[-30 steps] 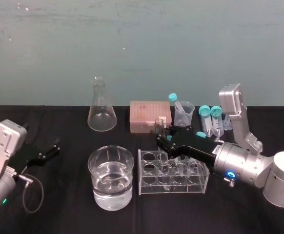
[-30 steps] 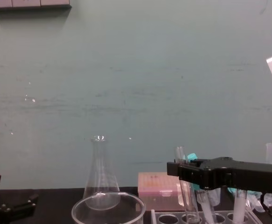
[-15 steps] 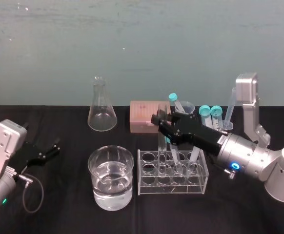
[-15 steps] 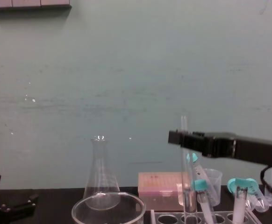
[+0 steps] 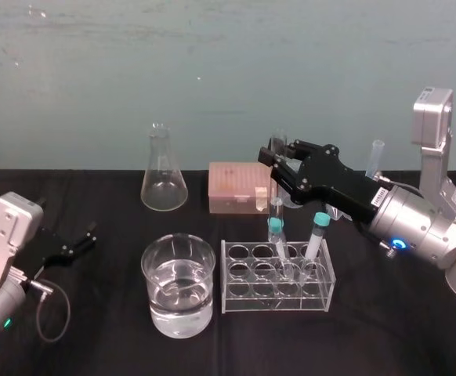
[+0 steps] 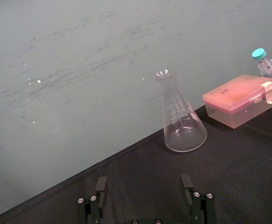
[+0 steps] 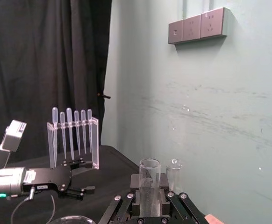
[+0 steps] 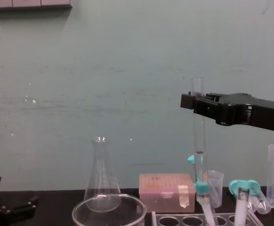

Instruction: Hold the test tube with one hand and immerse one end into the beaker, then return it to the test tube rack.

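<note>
I see the black bench (image 5: 95,313) running across the head view, with the right arm reaching in over its right side. The right gripper (image 5: 277,157) sits high above the rack (image 5: 277,276), its fingers (image 7: 122,205) pinching the test tube (image 8: 199,136) near the top. The tube stands upright between them. Its flared rim pokes out just above the fingers and most of its length hangs below them. In the right wrist view the open rim sits squarely in the middle of the grip. The beaker (image 5: 178,286), partly filled with clear liquid, stands on the bench just to the left of the rack, well apart from the tube. Behind them are a flask (image 5: 164,168) and a pink box (image 5: 236,188). The left gripper (image 5: 89,237) is parked low at the left edge of the bench, with its fingers (image 6: 98,200) spread and nothing between them.

The stretch of tube inside the grip is covered by the fingers. Its rounded bottom overlaps a teal-capped tube (image 5: 276,227) standing in the rack, so I cannot tell exactly where it ends or which hole it hangs over. In the chest view the beaker and the rack are cut off at the bottom edge.
</note>
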